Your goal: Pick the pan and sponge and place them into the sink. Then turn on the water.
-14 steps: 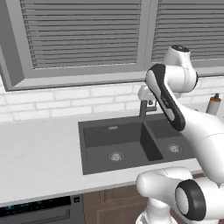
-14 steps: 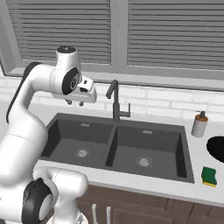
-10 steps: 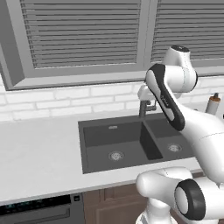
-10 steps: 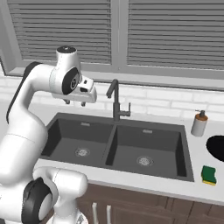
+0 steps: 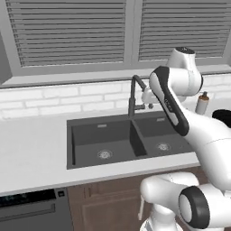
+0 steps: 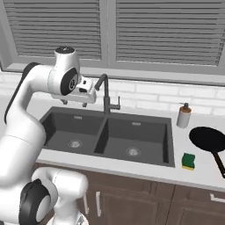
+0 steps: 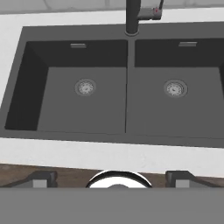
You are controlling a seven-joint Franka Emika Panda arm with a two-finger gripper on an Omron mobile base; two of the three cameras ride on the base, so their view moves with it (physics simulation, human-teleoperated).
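Opening step, nothing grasped: gripper (image 7: 112, 177) released, high over empty sink (image 6: 169, 151); pan (image 6: 210, 139) and sponge (image 6: 189, 161) on counter (image 6: 197, 176) right of it, requiring rightward reach.

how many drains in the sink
2. One drain sits in the floor of the sink's left basin, the other drain in the right basin's floor, either side of the divider.

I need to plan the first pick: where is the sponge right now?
In the right base view, the sponge lies on the counter right of the sink, near the front edge, just left of the pan and its handle.
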